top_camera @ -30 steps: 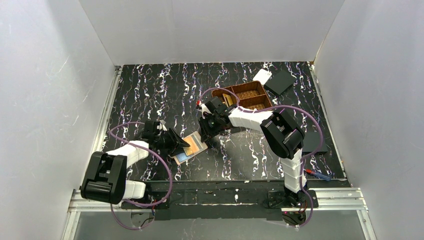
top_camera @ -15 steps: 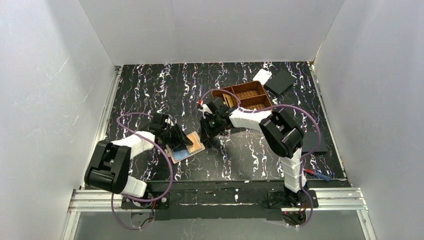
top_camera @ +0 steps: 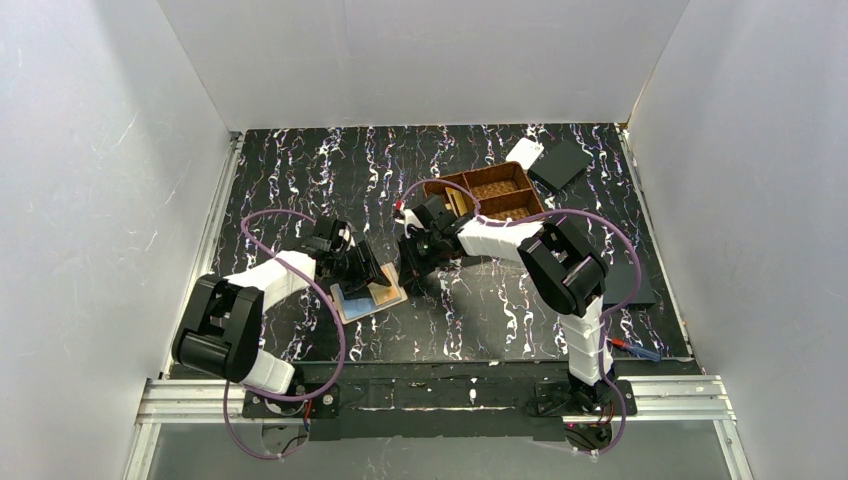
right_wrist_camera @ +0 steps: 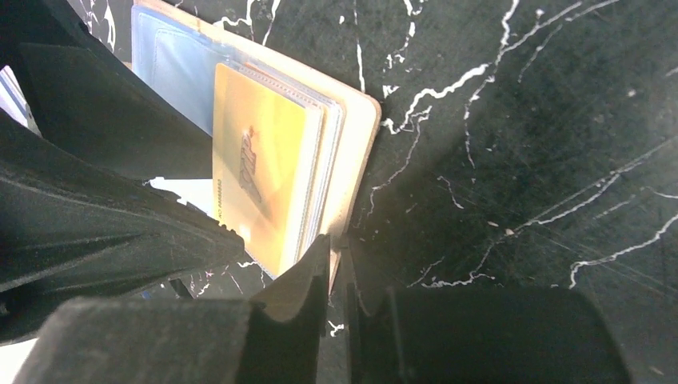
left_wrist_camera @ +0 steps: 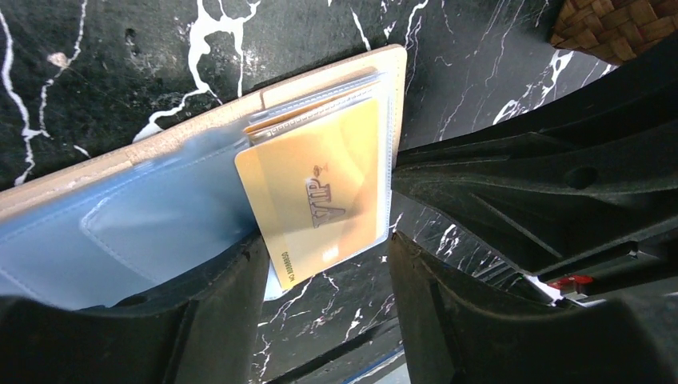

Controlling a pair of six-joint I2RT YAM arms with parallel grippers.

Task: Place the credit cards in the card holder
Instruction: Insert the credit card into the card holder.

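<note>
Left wrist view: looking down on the card holder [left_wrist_camera: 200, 120], spread open flat on the surface [left_wrist_camera: 120, 48], with a golden credit card [left_wrist_camera: 320, 188] part-way into its ribbed slots and jutting out toward 6 o'clock. Seems mid-insertion. Straddled by the left tool [left_wrist_camera: 324, 252], fingers released and wide, one on either side of the card's free end. Gripped at its tan edge by the right tool [right_wrist_camera: 340, 268], clenched on the rim, judging by the right wrist view. Next, probably: nudge the card toward 12 o'clock, square to the slot, without buckling the clear sleeves. Beyond, at 1 o'clock in the top view, a woven basket [top_camera: 512, 166] with what look like more golden cards [top_camera: 457, 200]. Main hindrance, likely: both tools crowded over the holder.
</note>
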